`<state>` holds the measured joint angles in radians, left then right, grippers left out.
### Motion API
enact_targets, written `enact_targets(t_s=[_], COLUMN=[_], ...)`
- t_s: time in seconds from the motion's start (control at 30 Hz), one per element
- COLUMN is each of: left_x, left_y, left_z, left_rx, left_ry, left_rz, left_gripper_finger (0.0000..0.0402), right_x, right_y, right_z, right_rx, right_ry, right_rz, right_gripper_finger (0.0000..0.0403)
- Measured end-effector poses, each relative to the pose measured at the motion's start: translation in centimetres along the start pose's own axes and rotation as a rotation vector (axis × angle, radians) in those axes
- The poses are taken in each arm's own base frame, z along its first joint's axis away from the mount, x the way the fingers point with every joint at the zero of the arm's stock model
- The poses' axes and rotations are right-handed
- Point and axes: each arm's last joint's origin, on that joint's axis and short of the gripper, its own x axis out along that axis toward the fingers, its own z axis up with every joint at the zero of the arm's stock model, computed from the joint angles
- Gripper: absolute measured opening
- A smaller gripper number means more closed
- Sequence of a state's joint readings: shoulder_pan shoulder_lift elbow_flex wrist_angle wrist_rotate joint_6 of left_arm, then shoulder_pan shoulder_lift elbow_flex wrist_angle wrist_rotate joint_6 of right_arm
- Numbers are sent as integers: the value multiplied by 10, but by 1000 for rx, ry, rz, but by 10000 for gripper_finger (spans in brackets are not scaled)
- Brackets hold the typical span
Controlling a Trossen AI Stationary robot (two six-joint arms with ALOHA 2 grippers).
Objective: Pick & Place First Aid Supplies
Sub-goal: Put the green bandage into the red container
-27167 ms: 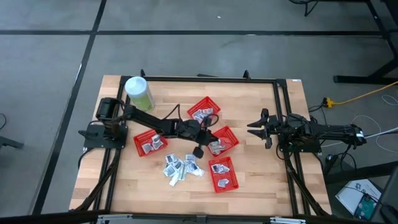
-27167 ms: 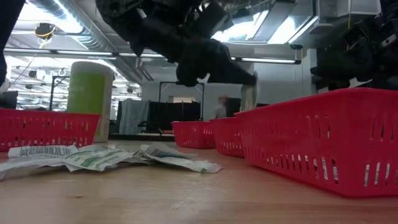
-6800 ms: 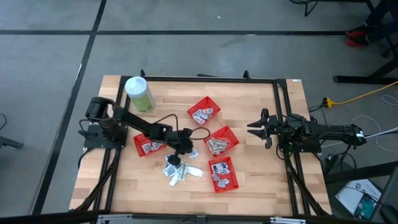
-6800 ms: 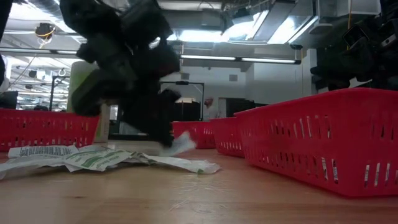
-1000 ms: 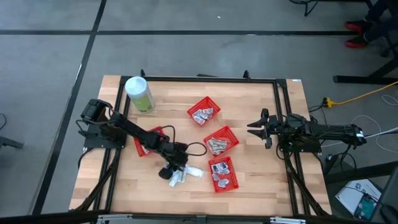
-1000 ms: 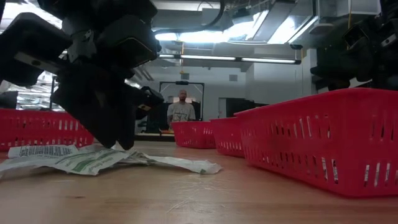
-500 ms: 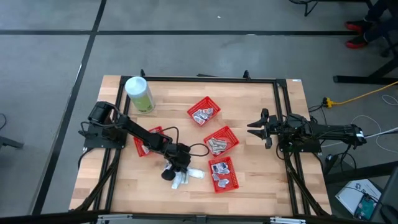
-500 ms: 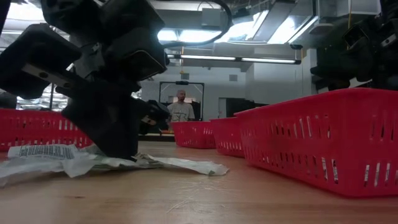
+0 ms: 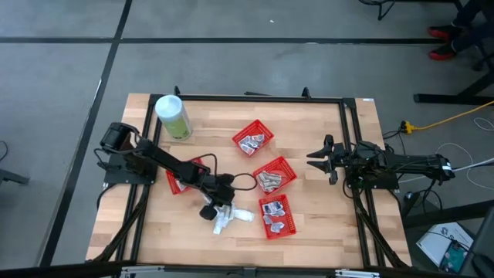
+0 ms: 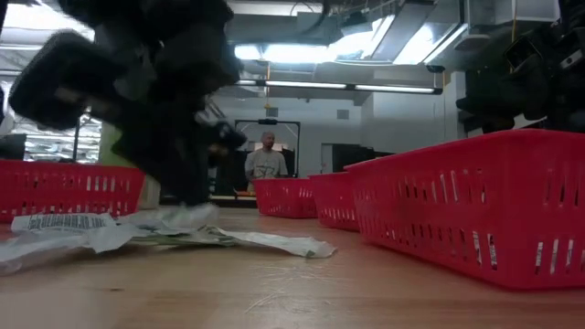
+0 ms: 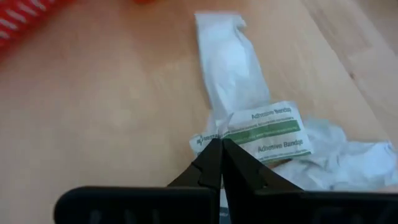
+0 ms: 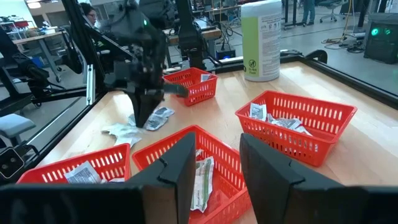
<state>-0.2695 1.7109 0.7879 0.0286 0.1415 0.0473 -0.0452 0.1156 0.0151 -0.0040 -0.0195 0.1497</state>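
Jaws pinch packet (image 11: 264, 130) edge over pile (image 9: 230, 217).

Flat white packet (image 11: 267, 132) with green band, on wooden worktop: "Adhesive Bandage" printed above band, "Adhesive Bandag…" repeated below, end cut off. Barcode strip on packet (image 10: 62, 222) near worktop's front edge: digits illegible. Pale-green canister (image 12: 262, 40) label: print too small to read.

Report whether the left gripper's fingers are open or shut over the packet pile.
Shut. In the left wrist view the left gripper shows its two dark tips pressed together with no gap, pinching the edge of a green-striped adhesive bandage packet.
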Motion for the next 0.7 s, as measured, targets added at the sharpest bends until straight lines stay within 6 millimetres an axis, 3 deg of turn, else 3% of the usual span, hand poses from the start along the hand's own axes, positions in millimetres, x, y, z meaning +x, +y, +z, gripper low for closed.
enact_targets(t_s=[0.23,0.4,0.7], left_x=[-26,-42,-51], left_y=[-3,-1,12], left_z=[15,23,33], left_rx=[68,126,164], left_ry=[-93,-145,-233], left_rz=[33,151,256], left_gripper_finger=[2,1,1], right_x=[0,0,0], right_y=[0,0,0], right_z=[0,0,0], right_rx=[0,0,0], right_ry=[0,0,0], right_rz=[0,0,0], right_gripper_finger=[126,126,126])
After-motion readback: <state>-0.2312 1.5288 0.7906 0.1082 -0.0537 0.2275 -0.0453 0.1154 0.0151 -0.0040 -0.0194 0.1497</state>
